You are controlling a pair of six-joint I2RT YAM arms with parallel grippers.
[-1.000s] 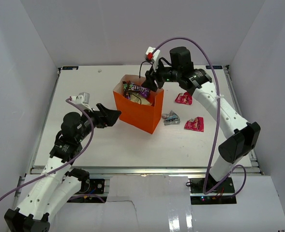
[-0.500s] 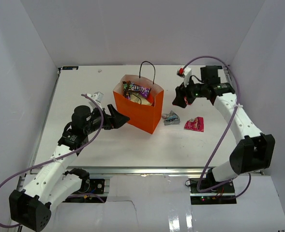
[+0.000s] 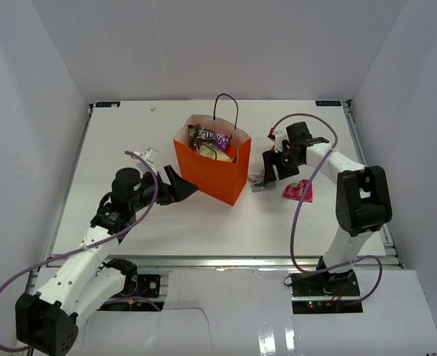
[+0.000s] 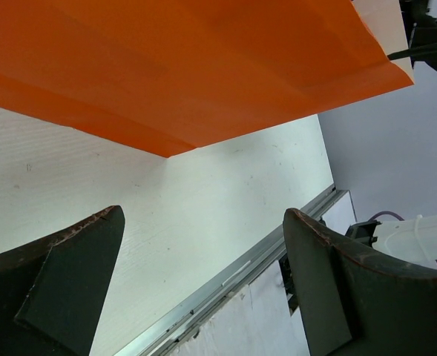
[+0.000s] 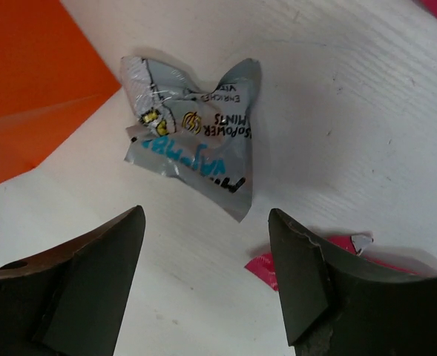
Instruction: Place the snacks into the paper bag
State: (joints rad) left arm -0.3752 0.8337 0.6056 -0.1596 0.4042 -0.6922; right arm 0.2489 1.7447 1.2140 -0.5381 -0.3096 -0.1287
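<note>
Hovering above the silver-blue packet (image 5: 192,137), right gripper (image 5: 205,222) tilted down, jaws apart

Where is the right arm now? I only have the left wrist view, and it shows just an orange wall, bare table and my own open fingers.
Observer: The right gripper is open and pointing down at the silver-blue packet, not gripping it.
Operator: Where does that packet lie?
Observer: Flat on the table, just off the paper bag on the side away from you.
Operator: Is anything in the bag?
Observer: Yes. The top view shows a dark packet lying on top inside its open mouth.
Operator: Anything else outside it?
Observer: A magenta-pink packet lies on the table beyond the silver-blue one.
</note>
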